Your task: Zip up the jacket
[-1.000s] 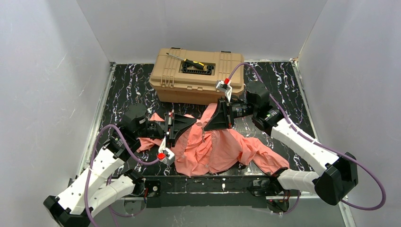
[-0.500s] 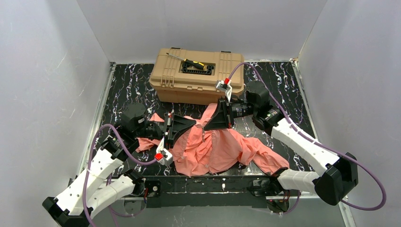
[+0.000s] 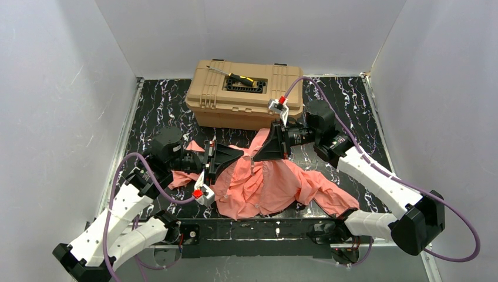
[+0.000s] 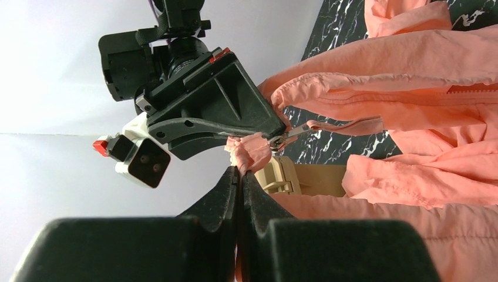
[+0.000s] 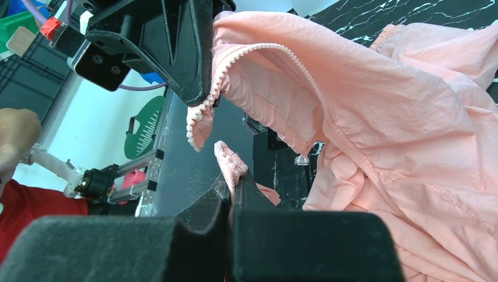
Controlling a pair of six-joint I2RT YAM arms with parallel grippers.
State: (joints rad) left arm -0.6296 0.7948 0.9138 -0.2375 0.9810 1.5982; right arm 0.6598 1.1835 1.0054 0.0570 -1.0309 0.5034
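The salmon-pink jacket (image 3: 267,185) lies crumpled on the black marbled table, between both arms and in front of the tan toolbox (image 3: 245,93). My left gripper (image 3: 239,153) is shut on the jacket's front edge; in the left wrist view (image 4: 239,171) pink fabric sticks out of the closed jaws, just below the metal zipper slider (image 4: 281,140) and its pull tab. My right gripper (image 3: 258,155) is shut on the other front edge; in the right wrist view (image 5: 234,176) a pinch of zipper tape shows between the jaws. The two grippers face each other, close together, holding the edges above the table.
The toolbox has a black and yellow tool (image 3: 242,80) on its lid. White walls enclose the table on three sides. A jacket sleeve (image 3: 332,197) trails toward the right arm's base. The table's front edge runs just below the jacket hem.
My left gripper has hardly moved, with the jacket edge in it. The right arm has hardly moved.
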